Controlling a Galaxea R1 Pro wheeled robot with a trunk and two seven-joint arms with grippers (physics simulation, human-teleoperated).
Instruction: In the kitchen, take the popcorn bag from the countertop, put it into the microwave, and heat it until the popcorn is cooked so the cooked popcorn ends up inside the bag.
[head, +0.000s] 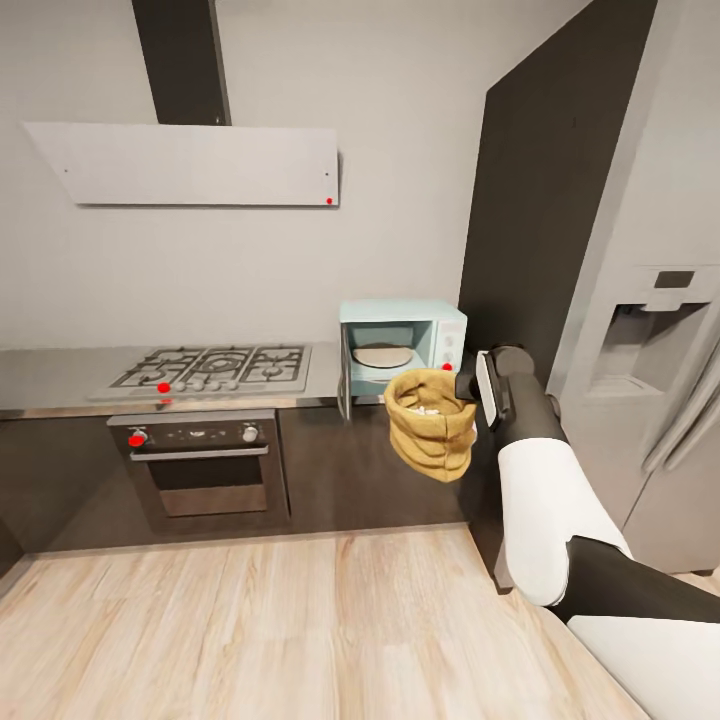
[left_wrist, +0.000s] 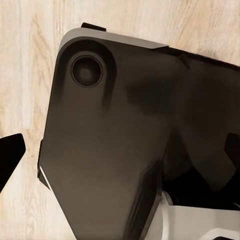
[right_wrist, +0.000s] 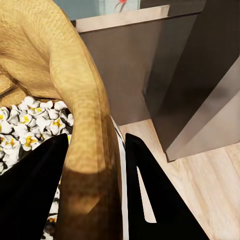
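We faced the kitchen wall, with a tall dark cabinet (head: 545, 200) and a grey refrigerator (head: 650, 330) filling the right side and light wood flooring (head: 250, 630) open across the near half of the scene. The bench (head: 60, 375) ran along the far wall from the left edge to the microwave (head: 405, 345), carrying the gas hob (head: 215, 368) with the dark oven (head: 205, 465) below it and the white hood (head: 190, 165) above. The microwave stood at the right end of the bench, just left of the tall cabinet, with its door swung open to the left and its pale turntable plate showing inside.

Our right arm (head: 540, 500) reached in from the near right. Its right end effector (right_wrist: 95, 165) was closed on the popcorn bag (head: 432, 423), one finger (right_wrist: 30, 195) inside over the popcorn (right_wrist: 25, 125) and the other outside, pinching the right side of the rolled rim. The bag hung upright in the air, mouth up and long axis roughly vertical, in front of and slightly below the microwave opening, clear of the bench edge. White popped kernels filled it.

In the left wrist view, the left end effector (left_wrist: 120, 155) hung over the robot's dark base (left_wrist: 110, 140) and the floor, its two dark fingertips spread wide apart and holding nothing.
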